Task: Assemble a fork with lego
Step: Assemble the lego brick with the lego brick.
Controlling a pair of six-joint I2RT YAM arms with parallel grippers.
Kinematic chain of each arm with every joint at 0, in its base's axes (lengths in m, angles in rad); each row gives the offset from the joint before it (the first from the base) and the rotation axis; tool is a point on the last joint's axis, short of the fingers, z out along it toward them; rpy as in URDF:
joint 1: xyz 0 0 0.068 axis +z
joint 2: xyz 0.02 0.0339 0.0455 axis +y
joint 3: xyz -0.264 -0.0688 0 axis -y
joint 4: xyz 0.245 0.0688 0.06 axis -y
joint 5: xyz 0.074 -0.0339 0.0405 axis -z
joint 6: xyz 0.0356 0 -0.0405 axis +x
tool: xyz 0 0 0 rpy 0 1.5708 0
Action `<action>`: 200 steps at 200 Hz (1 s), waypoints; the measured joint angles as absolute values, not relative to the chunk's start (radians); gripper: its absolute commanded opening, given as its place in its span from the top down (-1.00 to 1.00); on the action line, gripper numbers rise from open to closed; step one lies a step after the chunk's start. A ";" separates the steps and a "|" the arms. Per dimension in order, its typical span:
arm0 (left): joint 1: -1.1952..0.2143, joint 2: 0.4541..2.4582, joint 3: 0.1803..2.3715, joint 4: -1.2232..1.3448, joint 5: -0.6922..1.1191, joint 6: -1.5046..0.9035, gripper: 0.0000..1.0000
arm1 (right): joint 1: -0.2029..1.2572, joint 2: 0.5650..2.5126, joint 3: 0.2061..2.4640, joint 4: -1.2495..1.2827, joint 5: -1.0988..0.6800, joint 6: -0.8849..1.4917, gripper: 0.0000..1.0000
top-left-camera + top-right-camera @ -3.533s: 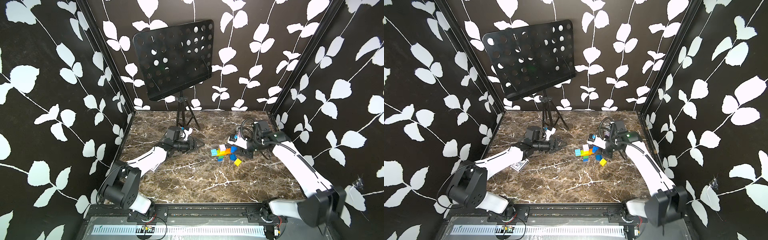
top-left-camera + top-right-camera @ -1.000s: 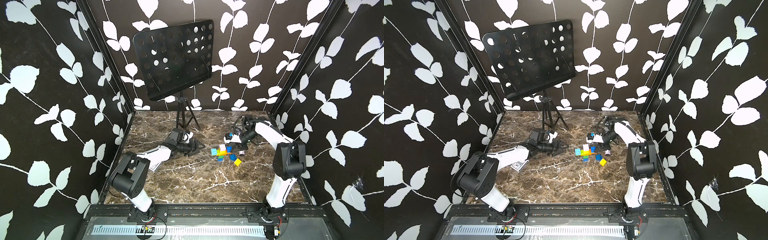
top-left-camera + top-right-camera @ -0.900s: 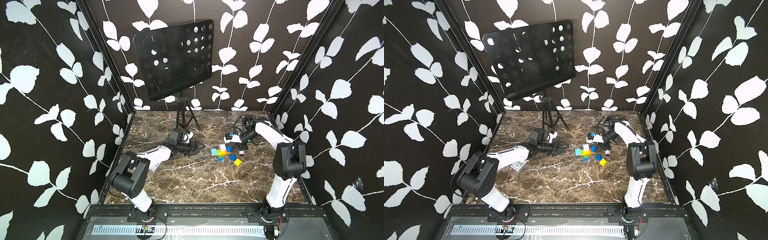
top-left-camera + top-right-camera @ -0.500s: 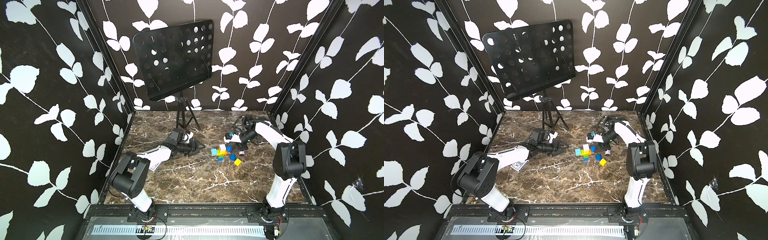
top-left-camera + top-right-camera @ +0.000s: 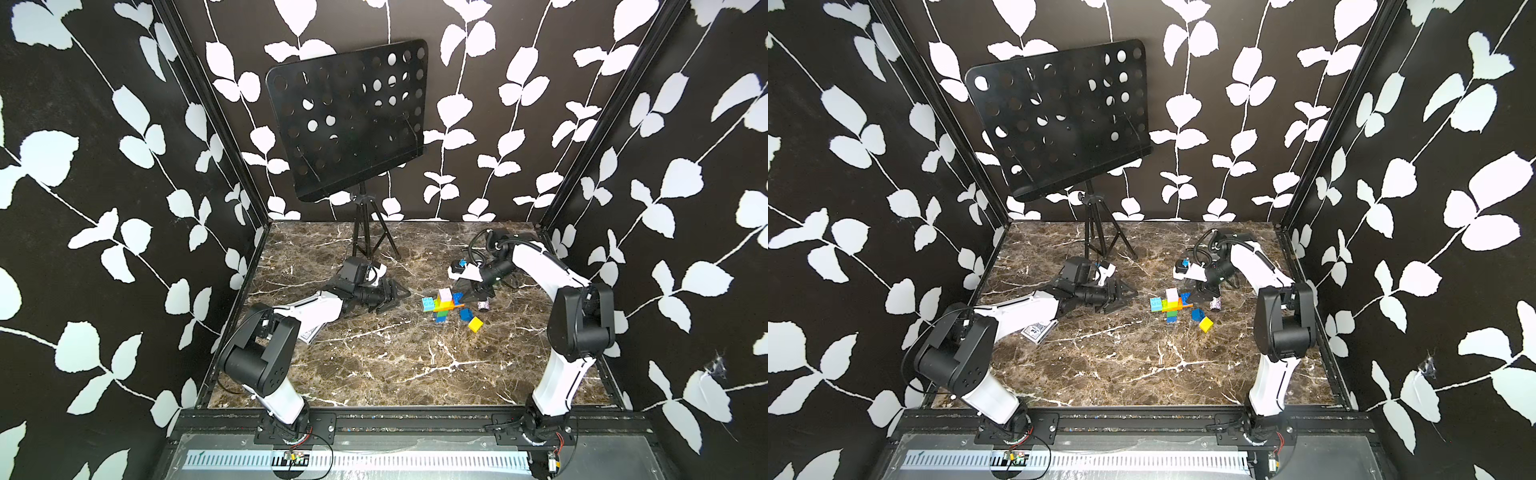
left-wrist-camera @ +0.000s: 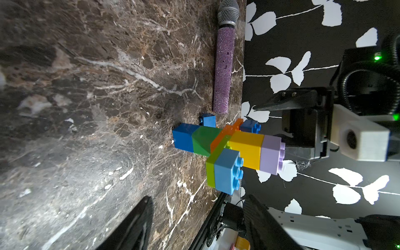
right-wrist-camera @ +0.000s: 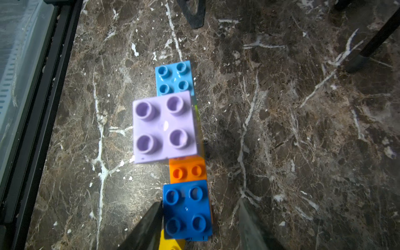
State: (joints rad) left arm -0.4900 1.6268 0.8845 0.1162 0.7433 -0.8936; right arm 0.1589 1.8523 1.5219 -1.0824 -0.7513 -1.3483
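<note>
The fork [image 5: 442, 305] stands upright on the desk [image 5: 395, 353]. The right tool [image 7: 199, 201] is spread around its blue prong [image 7: 187, 208]; the left tool [image 5: 395, 293] is spread, empty.

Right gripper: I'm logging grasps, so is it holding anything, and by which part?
Nothing is held: the right gripper stands open around the blue brick, one of its fingers clearly apart from it.

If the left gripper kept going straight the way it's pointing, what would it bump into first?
Probably the fork, at its light blue brick; depth is hard to judge.
</note>
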 measured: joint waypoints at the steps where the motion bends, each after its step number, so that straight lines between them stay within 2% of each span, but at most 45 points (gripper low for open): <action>1: -0.490 1.627 0.884 0.116 0.743 -0.894 -0.36 | 0.159 1.851 1.522 -1.082 -0.752 -1.346 -0.11; 46: -0.490 1.627 0.884 0.113 0.740 -0.886 -0.35 | 0.121 1.677 1.412 -0.920 -0.817 -1.076 -0.29; 89: -0.490 1.627 0.884 0.113 0.741 -0.869 -0.33 | 0.105 1.530 1.297 -0.739 -0.858 -0.691 -0.26; 150: -0.490 1.619 0.884 0.108 0.739 -0.841 -0.31 | 0.045 1.481 1.154 -0.556 -0.853 -0.084 -0.29; 200: -0.492 1.609 0.884 0.108 0.735 -0.837 -0.29 | 0.018 1.392 0.899 -0.390 -0.917 0.222 -0.42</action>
State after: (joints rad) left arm -0.4923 1.6089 0.8845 0.1078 0.7353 -0.8368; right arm 0.0177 1.3918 0.8986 -0.3901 -0.9169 0.2218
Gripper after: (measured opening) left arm 0.651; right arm 0.690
